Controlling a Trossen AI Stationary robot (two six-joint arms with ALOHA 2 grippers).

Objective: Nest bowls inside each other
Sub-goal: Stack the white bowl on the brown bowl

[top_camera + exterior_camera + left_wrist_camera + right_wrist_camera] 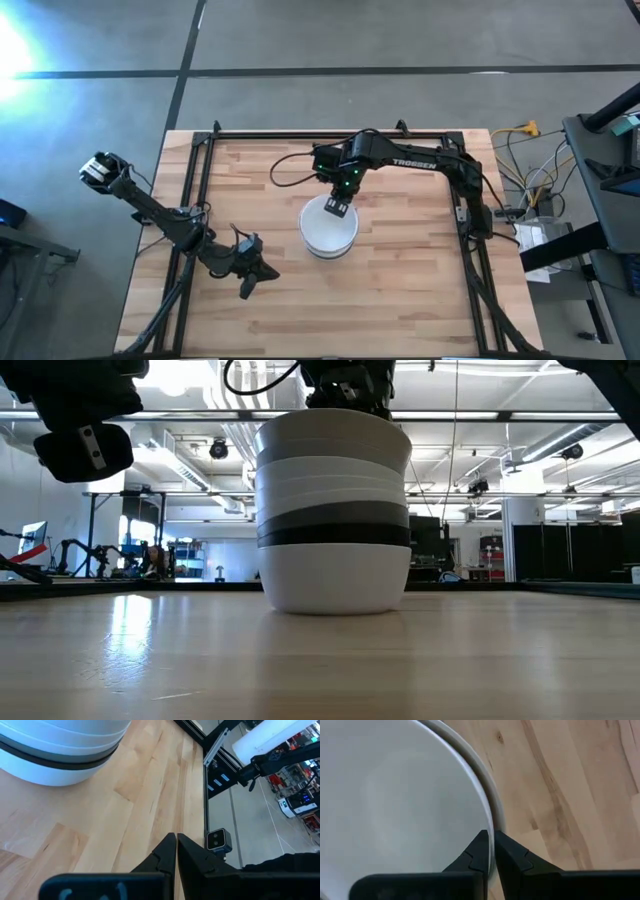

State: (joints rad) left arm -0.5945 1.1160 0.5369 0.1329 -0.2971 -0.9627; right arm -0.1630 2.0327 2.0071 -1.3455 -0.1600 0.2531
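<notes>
While the smooth round bowls (333, 510) stand stacked upright, mouths up, the right tool (489, 851) pinches the top rim. Left tool (176, 851) hangs closed beside them over the wooden tabletop (400, 290).

A robotics lab or industrial workshop is showing here. A pale wooden table (400, 290) framed in black metal rails (205, 170) is standing on a grey concrete floor (300, 40) marked with dark lines. Beyond the table, a large open hall is stretching back, with exposed pipes and ducts (190, 460) running under a high ceiling and bright strip lights (540, 445) glowing overhead. Other robot arms (70, 550) are sitting on benches in the distance. Loose cables and power gear (530, 200) are lying beside the table.
</notes>
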